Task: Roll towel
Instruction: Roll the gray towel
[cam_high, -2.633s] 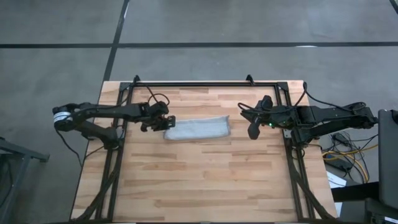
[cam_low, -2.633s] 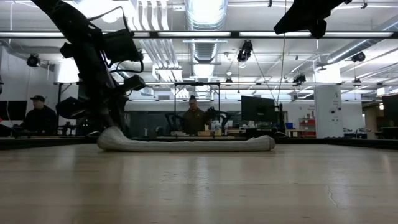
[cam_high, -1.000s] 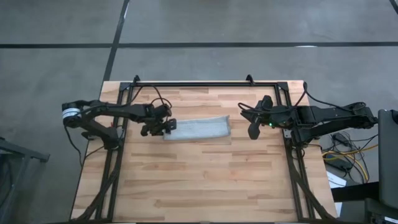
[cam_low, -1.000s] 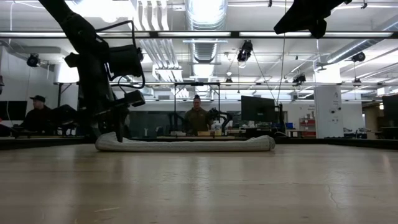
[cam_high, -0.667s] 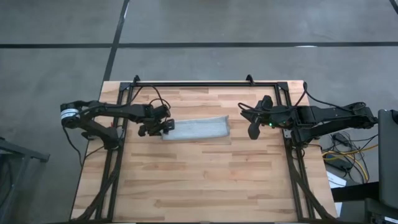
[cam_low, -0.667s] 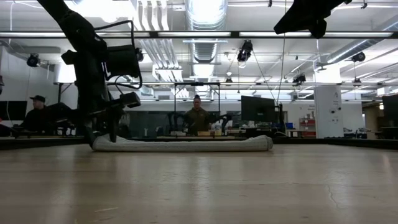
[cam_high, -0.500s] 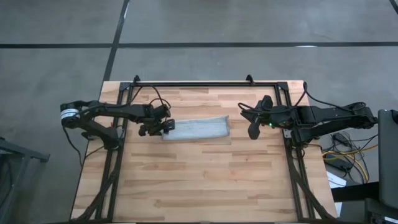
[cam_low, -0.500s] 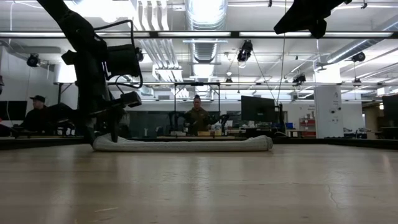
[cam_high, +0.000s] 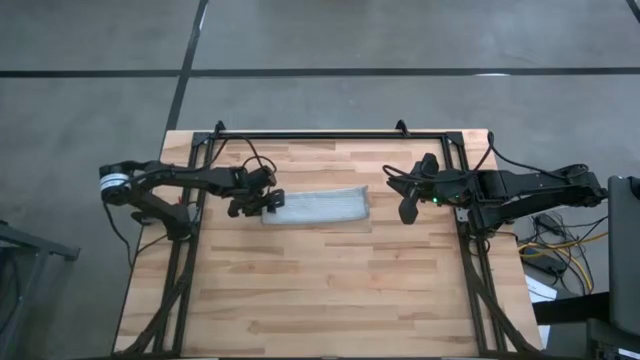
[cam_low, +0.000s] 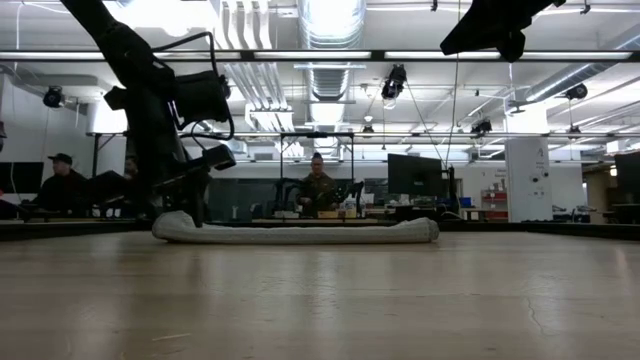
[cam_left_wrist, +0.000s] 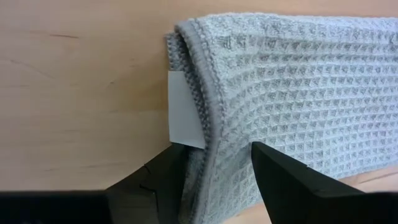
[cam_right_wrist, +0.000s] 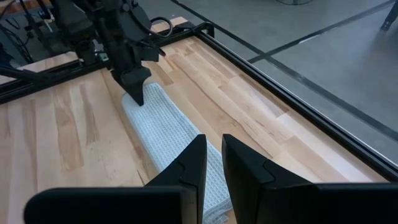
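The towel (cam_high: 318, 206) is a light grey-blue waffle cloth. It lies as a long narrow roll on the wooden table, running left to right, and also shows in the low view (cam_low: 300, 232). A white tag (cam_left_wrist: 184, 116) sticks out at its left end. My left gripper (cam_high: 266, 205) stands on that left end, its fingers part open astride the cloth's edge. My right gripper (cam_high: 407, 212) is shut and empty. It hovers above the table just past the towel's right end (cam_right_wrist: 214, 193). My left gripper has the towel's left end hem (cam_left_wrist: 210, 177) between its two fingers, which come from above and point down. One finger (cam_left_wrist: 163, 182) stands on the outer side by the tag, the other (cam_left_wrist: 283, 180) on the towel's top. Several layers show there. The towel lies on the table.
A black frame (cam_high: 330, 134) runs along the table's far edge and down both sides. Bare wood (cam_high: 320, 290) lies between the towel and the near edge. People sit at desks in the room behind the table (cam_low: 316, 190).
My left gripper went a little toward the table's left edge and drew the towel's left end with it. It then came back toward the right, and the end followed. The towel's right end and my right gripper have stayed where they were.
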